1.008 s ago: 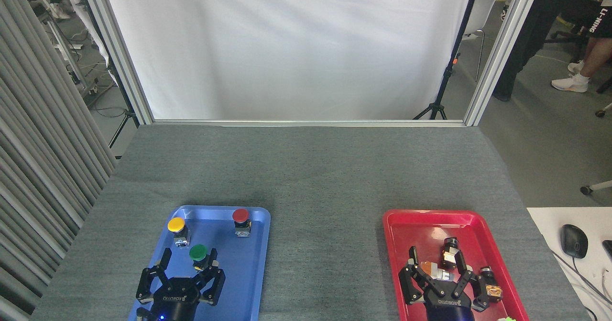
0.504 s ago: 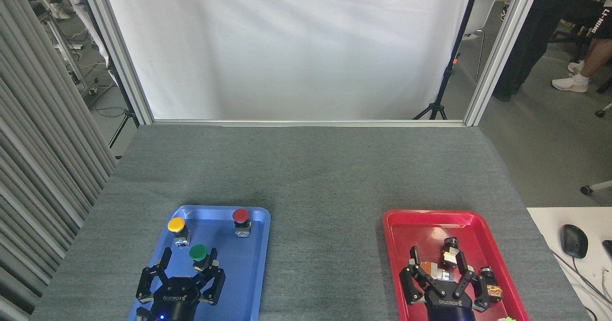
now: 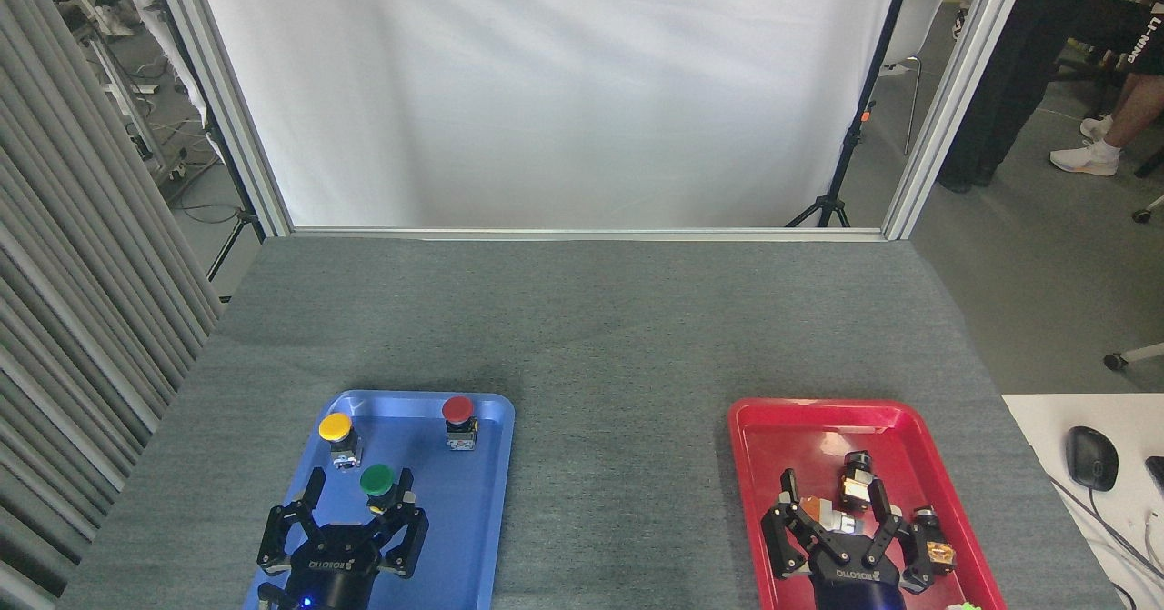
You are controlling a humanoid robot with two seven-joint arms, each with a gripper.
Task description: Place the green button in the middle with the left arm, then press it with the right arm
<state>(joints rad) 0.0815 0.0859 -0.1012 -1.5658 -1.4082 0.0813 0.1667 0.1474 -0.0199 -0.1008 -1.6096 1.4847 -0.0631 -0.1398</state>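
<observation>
The green button (image 3: 376,481) stands upright in the blue tray (image 3: 473,501), dark-green cap up. My left gripper (image 3: 359,490) sits over the near part of that tray, open, its fingers spread. The button stands between the right-hand fingertips (image 3: 406,485) and the left one, and I see no clear contact. My right gripper (image 3: 832,496) hovers open over the red tray (image 3: 782,419), nothing held. The middle (image 3: 618,465), bare grey cloth between the trays, holds nothing.
A yellow button (image 3: 336,433) and a red button (image 3: 457,416) stand at the back of the blue tray. Small black and orange parts (image 3: 855,487) lie in the red tray. A side table with a mouse (image 3: 1090,457) is at right. People stand beyond the frame.
Both grippers have hardly shifted; the left one has crept slightly, still open around the green button. The button has stayed in place.
</observation>
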